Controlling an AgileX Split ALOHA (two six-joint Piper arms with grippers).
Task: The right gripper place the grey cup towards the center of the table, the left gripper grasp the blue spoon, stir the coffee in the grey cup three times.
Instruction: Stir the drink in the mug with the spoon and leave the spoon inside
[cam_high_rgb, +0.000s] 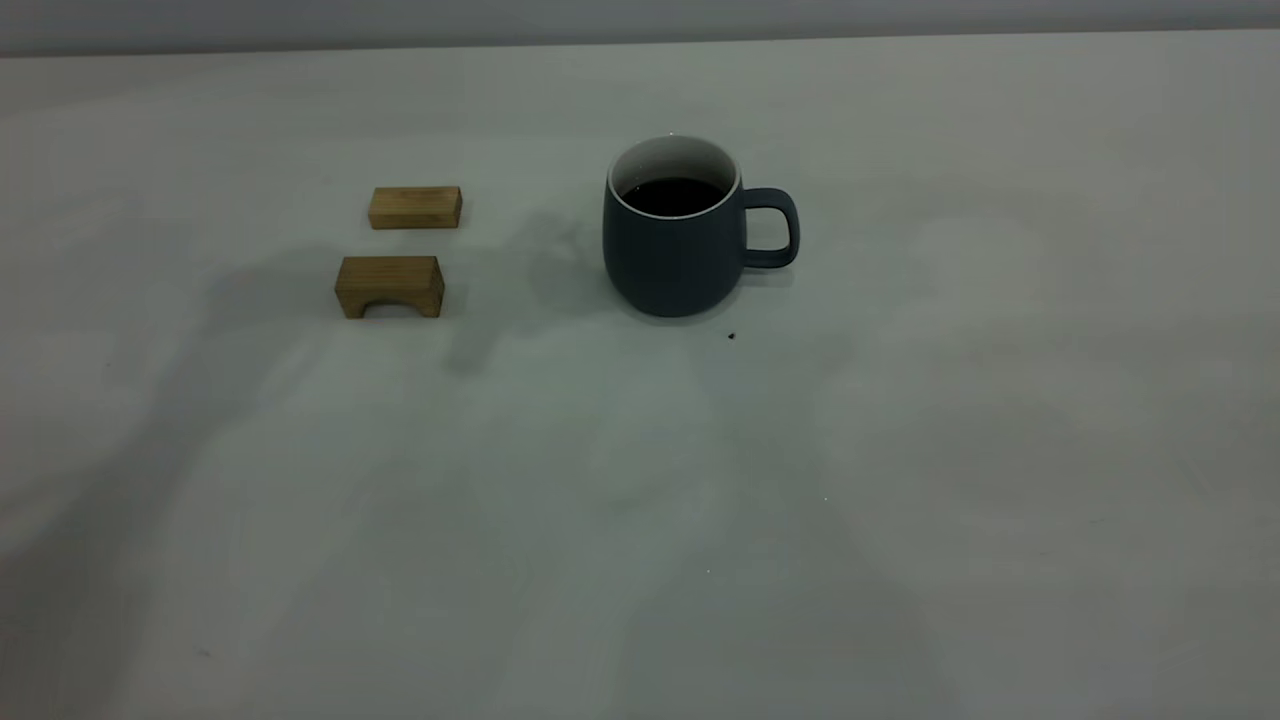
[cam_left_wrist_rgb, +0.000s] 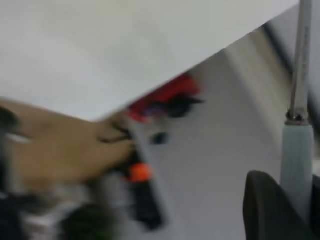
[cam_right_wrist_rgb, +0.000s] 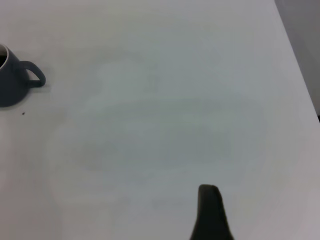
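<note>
The grey cup stands upright near the middle of the table, handle to the right, with dark coffee inside. Neither arm shows in the exterior view. In the left wrist view my left gripper is shut on the blue spoon, gripping its pale handle, with the metal neck sticking out beyond the fingers. The bowl is out of view. Of my right gripper only one dark finger shows, with nothing beside it. It hangs over bare table far from the cup.
Two wooden blocks lie left of the cup, a flat one behind an arched one. A dark speck sits by the cup's base. Past the table edge the left wrist view shows blurred red and orange clutter.
</note>
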